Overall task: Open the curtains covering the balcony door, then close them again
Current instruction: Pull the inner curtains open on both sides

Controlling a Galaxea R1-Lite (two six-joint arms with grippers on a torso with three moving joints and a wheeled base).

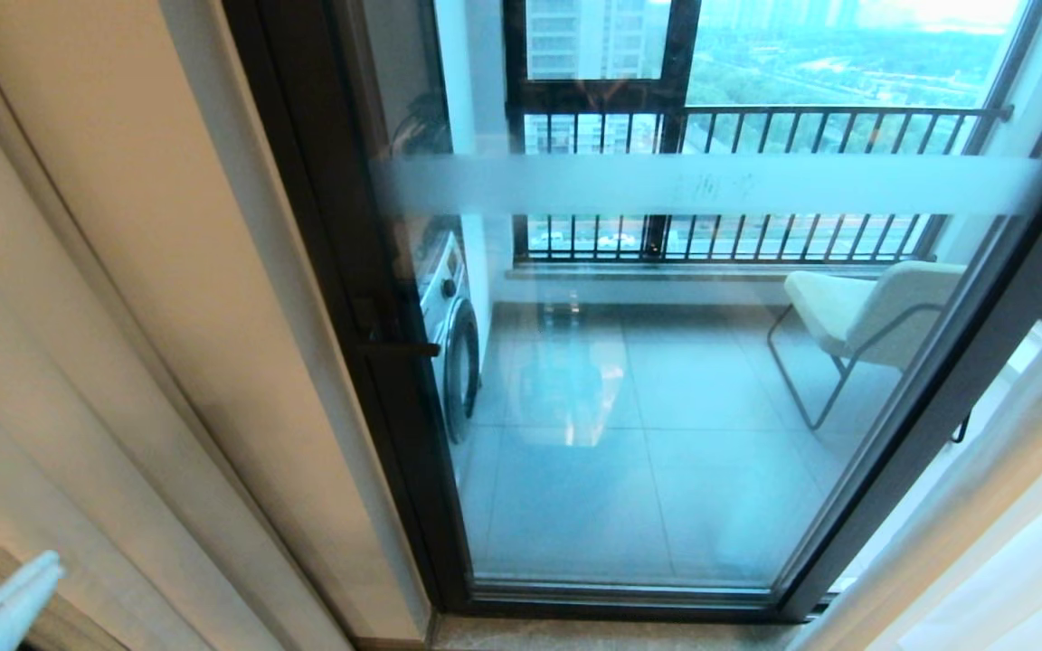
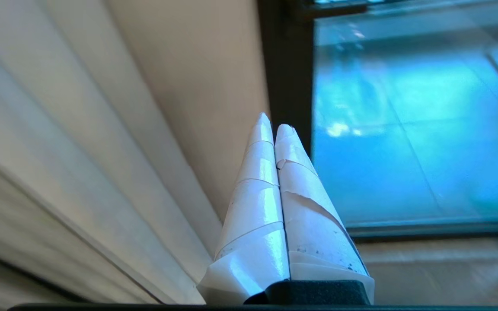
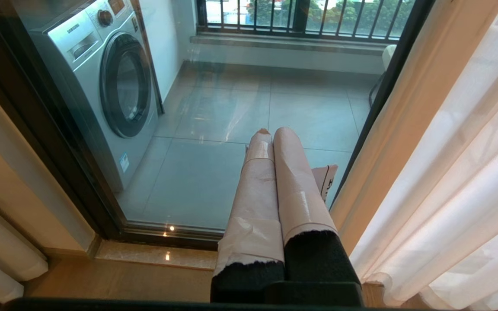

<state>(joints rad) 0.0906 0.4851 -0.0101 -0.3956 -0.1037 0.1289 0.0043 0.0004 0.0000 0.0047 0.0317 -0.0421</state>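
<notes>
grey washing machine (image 3: 102, 86) behind balcony door (image 1: 629, 380)

left claw (image 1: 5, 606): mostly cut off by edge | chair (image 1: 874, 307): partly behind door frame

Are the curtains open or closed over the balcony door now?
Open. The curtains are gathered at both sides, and the door glass is uncovered.

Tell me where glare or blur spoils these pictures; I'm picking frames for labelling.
Head view: the balcony door glass carries a pale reflection over the floor tiles, and the frame bends toward the edges. Left wrist view: the curtains smear softly, the glass glows blue. Right wrist view: sharp, two small glints low on the pane by the washing machine.
</notes>
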